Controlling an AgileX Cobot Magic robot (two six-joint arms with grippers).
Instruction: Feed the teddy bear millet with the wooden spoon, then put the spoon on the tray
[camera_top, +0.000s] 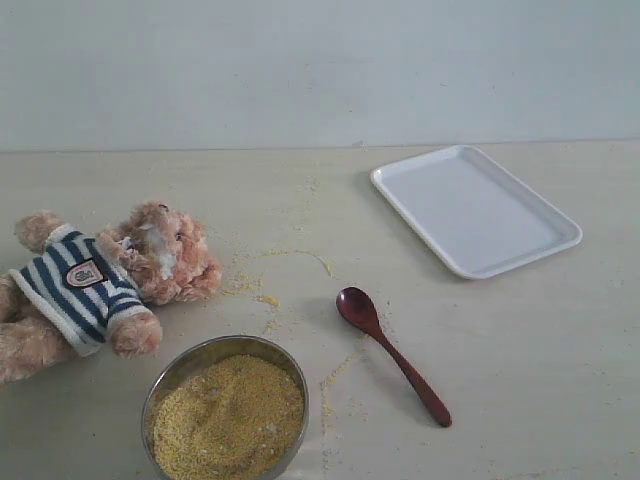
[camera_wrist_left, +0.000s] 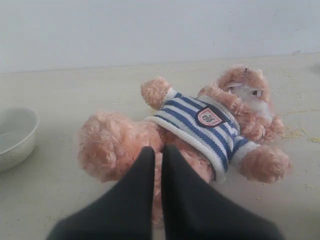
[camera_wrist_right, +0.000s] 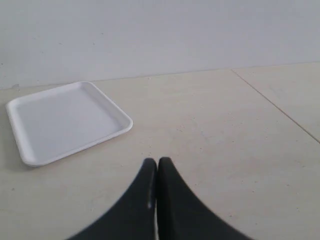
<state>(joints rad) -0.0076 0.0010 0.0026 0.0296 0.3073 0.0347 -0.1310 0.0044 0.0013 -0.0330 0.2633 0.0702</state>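
Steel bowl (camera_top: 200, 352): exterior view, bottom of the frame, left of centre. It is heaped with millet (camera_top: 228, 415), and loose grains trail over the table (camera_top: 540, 360) above it and to its right.
Wooden spoon (camera_top: 395, 358): lower centre-right, lying flat on the table. Its oval end points to the upper left and its handle runs to the lower right. Nothing is touching it.
Teddy bear (camera_top: 95, 280): left edge, lying on its back with its head toward the centre, just up and left of the steel bowl.
Tray (camera_top: 475, 205): upper right, well apart from the wooden spoon, with nothing on it.
Arms: neither appears in the exterior view.
Left gripper (camera_wrist_left: 157, 150): left wrist view. The black jaws are pressed together and hold nothing. The tips point at the lower body of the teddy bear (camera_wrist_left: 200, 125); whether they touch it cannot be told. Part of the steel bowl (camera_wrist_left: 20, 142) is also in shot.
Right gripper (camera_wrist_right: 154, 161): right wrist view. The jaws are closed and empty over bare table, with the tray (camera_wrist_right: 65, 122) lying ahead, well apart.
Progress: judged to be at the very start — the wooden spoon is not picked up. Scooping, feeding and setting the spoon on the tray all remain to do.
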